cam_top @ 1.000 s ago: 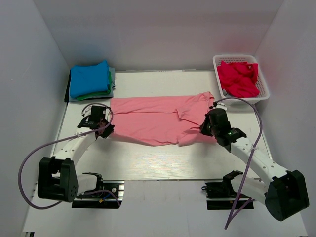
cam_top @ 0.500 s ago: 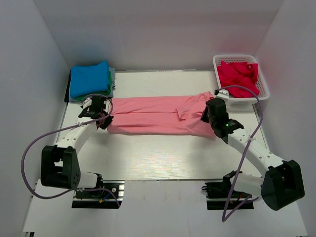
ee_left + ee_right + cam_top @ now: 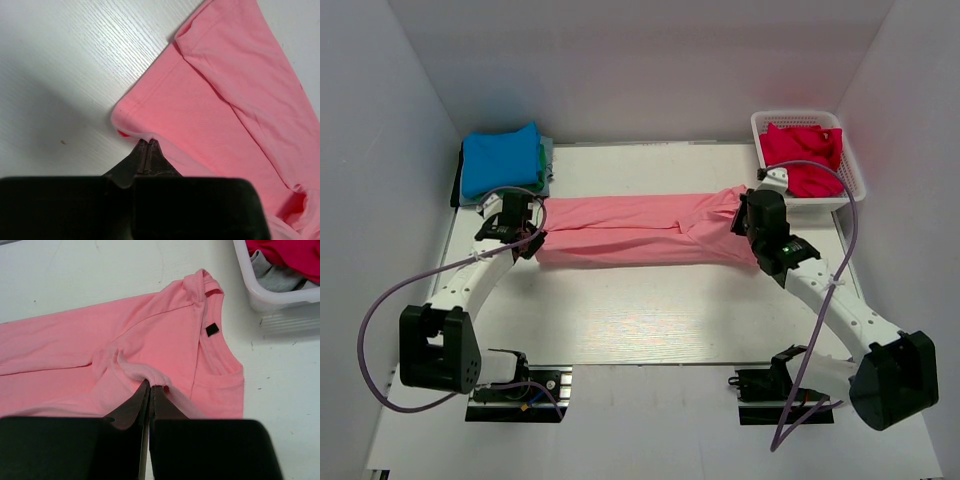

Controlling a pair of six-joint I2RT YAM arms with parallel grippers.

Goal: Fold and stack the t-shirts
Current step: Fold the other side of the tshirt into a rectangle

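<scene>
A salmon pink t-shirt (image 3: 635, 230) lies across the middle of the table, folded lengthwise into a long band. My left gripper (image 3: 528, 238) is shut on its hem corner at the left end (image 3: 148, 141). My right gripper (image 3: 748, 222) is shut on a pinch of fabric near the collar at the right end (image 3: 151, 383). A folded blue t-shirt (image 3: 500, 158) tops a stack at the back left, a green one (image 3: 525, 187) showing beneath it. A crimson red t-shirt (image 3: 802, 155) lies crumpled in the white basket (image 3: 848, 190) at the back right.
The white walls close in on three sides. The basket's rim (image 3: 260, 295) is close to my right gripper in the right wrist view, with some grey cloth (image 3: 272, 277) inside it. Purple cables loop from both arms.
Both grippers have carried the pink t-shirt's near edge away from me toward the back. The shirt is now a narrower folded band than a second ago.
</scene>
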